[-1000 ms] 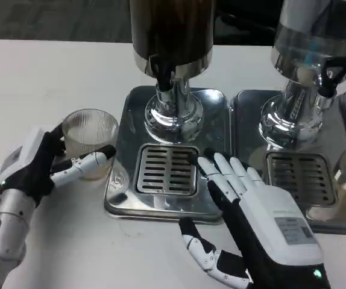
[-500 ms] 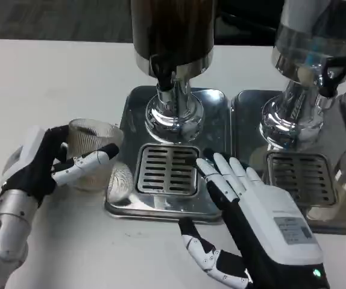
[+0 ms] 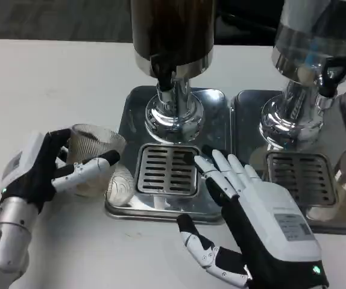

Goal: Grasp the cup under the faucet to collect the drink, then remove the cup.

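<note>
Over the last second the left hand [image 3: 37,171] has carried the cup [image 3: 93,158] rightward and tipped it, so that its rim now leans toward the tray [image 3: 125,129]; the right hand [image 3: 257,214] has hardly stirred.

Nearest the camera, the right hand lies palm-down with its fingers spread flat and holding nothing. Its fingertips reach just past the right edge of the grate [image 3: 167,170], and its thumb juts left over the table [image 3: 46,72] in front of the tray.

To the left, the left hand grips the cup from the cup's left side, with one finger laid across the front of the ribbed glass and the others wrapped behind. The cup's long axis leans, with the rim tilted toward the tray and the base toward the lower left. It looks empty.

The relation that matters is this: the cup sits left of the grate and in front of the faucet [image 3: 163,71], which hangs above the grate's far side. So the cup probably needs to travel right and a little away from the robot, and come upright, before it stands under the spout. The left hand already has it and is clearly the nearer hand.

Farther back stands the dark dispenser [image 3: 172,30], and to its right a second dispenser [image 3: 320,36] over its own tray.
</note>
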Robot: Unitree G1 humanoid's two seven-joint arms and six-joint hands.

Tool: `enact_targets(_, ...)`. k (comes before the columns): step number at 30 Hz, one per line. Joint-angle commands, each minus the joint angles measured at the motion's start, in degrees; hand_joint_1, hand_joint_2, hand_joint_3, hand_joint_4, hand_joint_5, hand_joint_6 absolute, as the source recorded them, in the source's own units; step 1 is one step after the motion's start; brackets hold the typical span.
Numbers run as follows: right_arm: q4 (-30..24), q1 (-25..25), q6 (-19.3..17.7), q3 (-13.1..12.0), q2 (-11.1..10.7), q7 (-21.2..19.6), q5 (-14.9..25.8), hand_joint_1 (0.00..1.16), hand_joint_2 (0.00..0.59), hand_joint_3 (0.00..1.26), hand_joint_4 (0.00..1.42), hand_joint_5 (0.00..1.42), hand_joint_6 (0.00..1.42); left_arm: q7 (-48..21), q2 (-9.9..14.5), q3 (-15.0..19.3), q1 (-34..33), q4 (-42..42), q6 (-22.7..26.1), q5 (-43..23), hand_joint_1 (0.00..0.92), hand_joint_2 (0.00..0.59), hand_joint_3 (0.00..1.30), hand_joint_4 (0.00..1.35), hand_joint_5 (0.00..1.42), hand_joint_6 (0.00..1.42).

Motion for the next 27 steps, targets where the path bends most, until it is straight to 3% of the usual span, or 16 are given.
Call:
enact_targets(1,0.39,-0.34,-0.46,0.00,-0.35,-0.31,0.79,0.49,0.465,0.11,0.01,0.00,0.00,3.15,-0.01,0.03,1.05,-1.50,-3.54,1.45,0.390,0.018,0.69,0.82,1.06,1.33)
enact_targets(16,0.72,-0.72,-0.87,0.00,-0.55,-1.18,1.77,0.50,0.471,0.11,0.01,0.00,0.00,8.56,1.76,1.86,1.97,-4.22,-9.96,1.86,0.400,0.012,0.70,0.83,1.06,1.34)
enact_targets(27,0.42,-0.49,-0.92,0.06,-0.44,-2.36,2.12,0.51,0.472,0.11,0.01,0.00,0.00,9.12,-0.28,-1.73,-0.75,-4.39,-9.35,7.09,0.408,0.012,0.70,0.82,1.05,1.33)
